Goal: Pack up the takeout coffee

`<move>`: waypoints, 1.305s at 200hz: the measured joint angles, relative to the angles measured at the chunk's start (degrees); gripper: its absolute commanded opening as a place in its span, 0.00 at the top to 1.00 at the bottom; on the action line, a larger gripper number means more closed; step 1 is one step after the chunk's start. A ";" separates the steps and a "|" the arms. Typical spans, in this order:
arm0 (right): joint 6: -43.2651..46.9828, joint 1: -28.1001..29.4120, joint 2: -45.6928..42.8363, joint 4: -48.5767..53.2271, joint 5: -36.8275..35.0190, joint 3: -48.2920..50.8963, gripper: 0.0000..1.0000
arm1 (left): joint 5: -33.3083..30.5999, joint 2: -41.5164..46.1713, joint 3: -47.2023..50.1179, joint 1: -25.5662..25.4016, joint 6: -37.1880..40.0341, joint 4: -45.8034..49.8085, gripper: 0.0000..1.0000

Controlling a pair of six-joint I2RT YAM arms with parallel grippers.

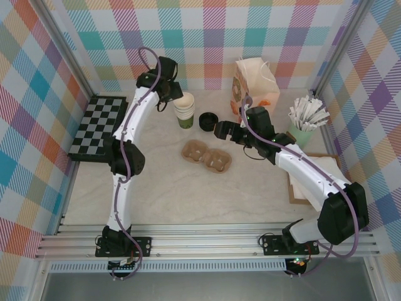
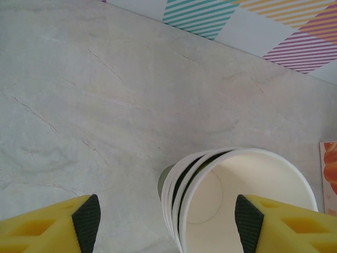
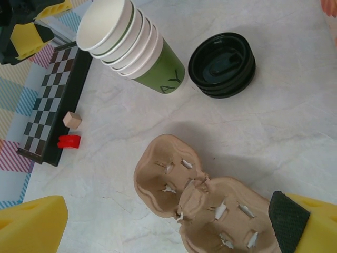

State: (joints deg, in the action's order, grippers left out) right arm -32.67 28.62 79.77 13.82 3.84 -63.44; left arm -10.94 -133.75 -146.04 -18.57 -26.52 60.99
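Green-and-cream stacked cups (image 1: 184,110) stand toward the counter's (image 1: 163,188) far edge, with the black lid (image 1: 207,120) just beside them. The left claw (image 2: 167,221) gapes astride their top rim. The right claw (image 3: 163,221) gapes above the cardboard carrier (image 3: 200,200).

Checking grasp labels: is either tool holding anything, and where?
Nothing is held. The left tool straddles the rim of the cup stack without gripping; the right tool hangs open near the cardboard tray.

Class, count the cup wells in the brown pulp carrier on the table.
2. One well sits on the carrier's left, nearer the cup stack; the other well joins it on the right. None looks hidden.
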 measured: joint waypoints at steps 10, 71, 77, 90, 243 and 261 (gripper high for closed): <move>0.09 0.00 -0.02 0.46 -0.39 0.00 0.00 | 0.46 -0.50 -0.15 0.00 -0.07 0.46 0.37; 0.50 0.09 -0.02 1.84 -1.95 0.00 0.00 | 3.82 -1.79 -0.15 -0.46 1.01 2.05 0.62; 0.50 0.11 -0.02 1.92 -1.95 0.00 0.00 | 3.93 -1.79 -0.15 -0.52 1.22 2.08 0.66; 0.50 0.17 -0.02 2.14 -2.01 0.00 0.00 | 4.07 -1.79 -0.15 -0.68 1.57 2.10 0.71; 0.50 0.31 -1.40 3.91 -4.63 0.02 0.00 | 5.14 -1.86 -0.17 -0.81 3.67 2.12 1.00; 0.50 0.31 -1.70 3.89 -4.81 0.02 0.00 | 5.35 -1.86 -0.17 -0.81 3.63 2.10 1.00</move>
State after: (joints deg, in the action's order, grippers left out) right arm -32.16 28.93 78.06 17.72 -0.97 -63.42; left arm -5.58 -135.61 -146.21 -19.38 -22.90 63.09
